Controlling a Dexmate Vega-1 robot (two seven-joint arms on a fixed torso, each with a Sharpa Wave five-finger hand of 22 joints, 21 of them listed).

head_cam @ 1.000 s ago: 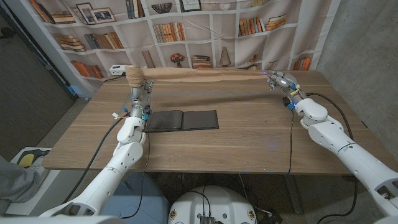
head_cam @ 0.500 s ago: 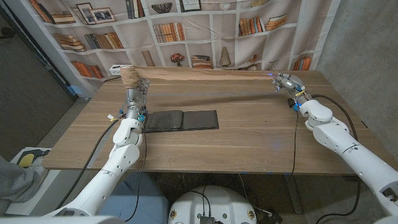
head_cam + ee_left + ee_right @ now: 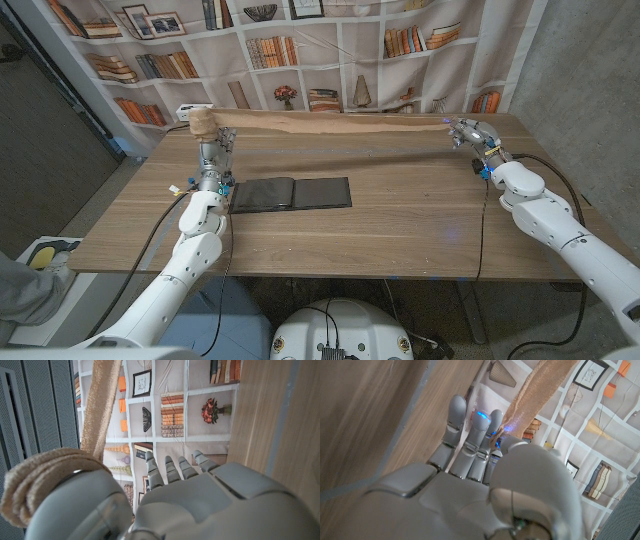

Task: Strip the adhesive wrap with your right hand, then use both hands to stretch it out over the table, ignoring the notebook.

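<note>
Fingers [image 3: 479,430] of the right hand [image 3: 470,133] are being kept closed on the end of the wrap [image 3: 330,122]; its roll [image 3: 37,480] is being propped by the open left hand [image 3: 212,150], the span being seen whole from the head view.

You had a wooden table [image 3: 400,220] with a pale plank grain in front of you. At twelve o'clock hung a backdrop [image 3: 330,50] printed with white bookshelves (books, framed pictures, a bowl, a small plant, all flat on the cloth). At two o'clock stood a grey, rough wall [image 3: 590,60]. At ten o'clock a dark slatted panel [image 3: 45,130] ran down to a grey floor [image 3: 90,215]. The light was even and soft.
</note>
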